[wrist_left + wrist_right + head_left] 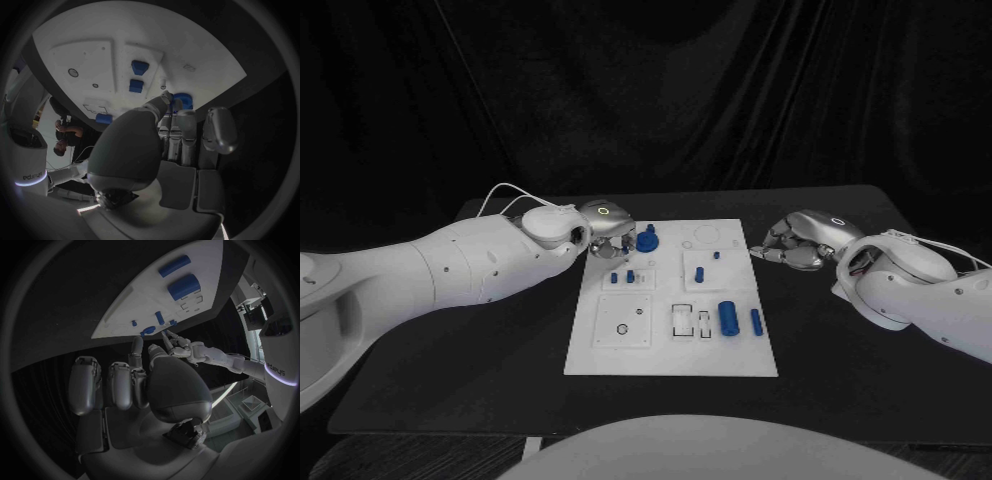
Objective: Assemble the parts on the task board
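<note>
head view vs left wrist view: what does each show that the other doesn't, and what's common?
Head view alone: the right hand off the board's right edge, holding nothing, and the two long blue parts lying side by side near the board's right edge.

Left wrist view alone: the left hand's palm side, with its fingers holding a small blue part beside the round blue part at the board's edge.

Both: the white task board, the left hand and that round blue part.

White task board (pixel 733 355) flat mid-table; blue parts on it: round piece (pixel 646 240) far-left corner, cylinder (pixel 728 317) and bar (pixel 756 321) lying near right edge
</note>
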`<act>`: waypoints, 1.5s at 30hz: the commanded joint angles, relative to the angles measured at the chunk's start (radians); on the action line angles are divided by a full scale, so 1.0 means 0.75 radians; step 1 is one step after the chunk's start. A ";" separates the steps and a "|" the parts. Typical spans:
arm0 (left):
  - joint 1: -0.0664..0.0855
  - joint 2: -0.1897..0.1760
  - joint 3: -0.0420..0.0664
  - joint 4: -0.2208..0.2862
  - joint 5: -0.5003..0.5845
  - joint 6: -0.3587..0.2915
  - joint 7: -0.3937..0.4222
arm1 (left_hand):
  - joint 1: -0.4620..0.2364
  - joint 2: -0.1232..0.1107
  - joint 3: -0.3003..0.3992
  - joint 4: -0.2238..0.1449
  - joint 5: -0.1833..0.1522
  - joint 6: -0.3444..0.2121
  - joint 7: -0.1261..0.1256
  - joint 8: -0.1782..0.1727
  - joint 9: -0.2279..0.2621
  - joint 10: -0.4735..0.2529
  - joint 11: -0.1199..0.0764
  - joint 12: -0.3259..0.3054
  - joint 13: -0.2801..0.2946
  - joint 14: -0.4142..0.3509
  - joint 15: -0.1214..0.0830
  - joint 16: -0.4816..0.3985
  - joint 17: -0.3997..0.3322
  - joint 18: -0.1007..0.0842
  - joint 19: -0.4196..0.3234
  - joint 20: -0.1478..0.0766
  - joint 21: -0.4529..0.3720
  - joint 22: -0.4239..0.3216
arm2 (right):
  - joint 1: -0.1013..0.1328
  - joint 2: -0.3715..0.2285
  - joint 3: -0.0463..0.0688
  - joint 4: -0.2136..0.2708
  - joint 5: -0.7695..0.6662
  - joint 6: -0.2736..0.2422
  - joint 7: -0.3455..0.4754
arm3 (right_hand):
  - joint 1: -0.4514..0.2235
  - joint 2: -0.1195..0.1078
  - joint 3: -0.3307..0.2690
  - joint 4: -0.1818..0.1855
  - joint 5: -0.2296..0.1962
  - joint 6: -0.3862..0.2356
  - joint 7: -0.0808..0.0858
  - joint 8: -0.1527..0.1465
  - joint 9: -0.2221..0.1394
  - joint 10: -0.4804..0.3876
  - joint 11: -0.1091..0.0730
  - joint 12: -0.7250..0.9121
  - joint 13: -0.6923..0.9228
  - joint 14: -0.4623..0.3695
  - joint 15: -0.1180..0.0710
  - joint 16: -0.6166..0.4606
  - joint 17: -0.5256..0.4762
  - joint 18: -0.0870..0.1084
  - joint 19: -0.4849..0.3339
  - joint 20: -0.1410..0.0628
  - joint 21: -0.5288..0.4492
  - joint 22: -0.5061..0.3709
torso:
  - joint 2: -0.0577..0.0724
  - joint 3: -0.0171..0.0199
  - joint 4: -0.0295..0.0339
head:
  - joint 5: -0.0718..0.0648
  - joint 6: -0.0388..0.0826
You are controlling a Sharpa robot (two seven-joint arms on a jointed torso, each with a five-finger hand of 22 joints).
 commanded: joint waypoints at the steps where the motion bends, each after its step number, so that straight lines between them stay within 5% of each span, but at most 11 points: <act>1: -0.005 -0.001 0.001 0.006 -0.002 0.008 0.003 | 0.002 -0.011 0.000 0.006 -0.004 -0.007 0.000 -0.002 -0.002 0.011 0.002 0.001 0.002 -0.013 0.001 -0.008 -0.003 -0.011 -0.007 0.000 -0.006 0.200 | -0.005 0.001 0.001 -0.001 -0.002 0.002 0.001 | 0.010 0.004 0.007 0.003 0.000 0.011 -0.002 -0.004 -0.002 0.140 0.009 0.005 0.351 0.089 0.008 -0.006 0.053 0.014 0.041 0.011 -0.005 0.263 | 0.000 0.0003 0.0000 | 0.001 0.000; 45: -0.047 0.045 0.001 -0.050 -0.002 0.005 0.017 | 0.003 -0.011 0.000 0.006 -0.002 -0.001 -0.001 0.003 -0.005 0.018 0.001 0.001 0.005 -0.012 0.000 -0.005 0.002 -0.011 -0.007 0.000 -0.005 0.201 | -0.007 -0.001 0.001 -0.003 0.013 0.006 0.029 | 0.015 0.005 0.011 0.001 0.001 0.014 -0.003 -0.007 -0.002 0.140 0.009 0.005 0.351 0.088 0.007 -0.008 0.050 0.014 0.041 0.010 -0.007 0.262 | 0.000 0.0003 0.0006 | -0.016 0.000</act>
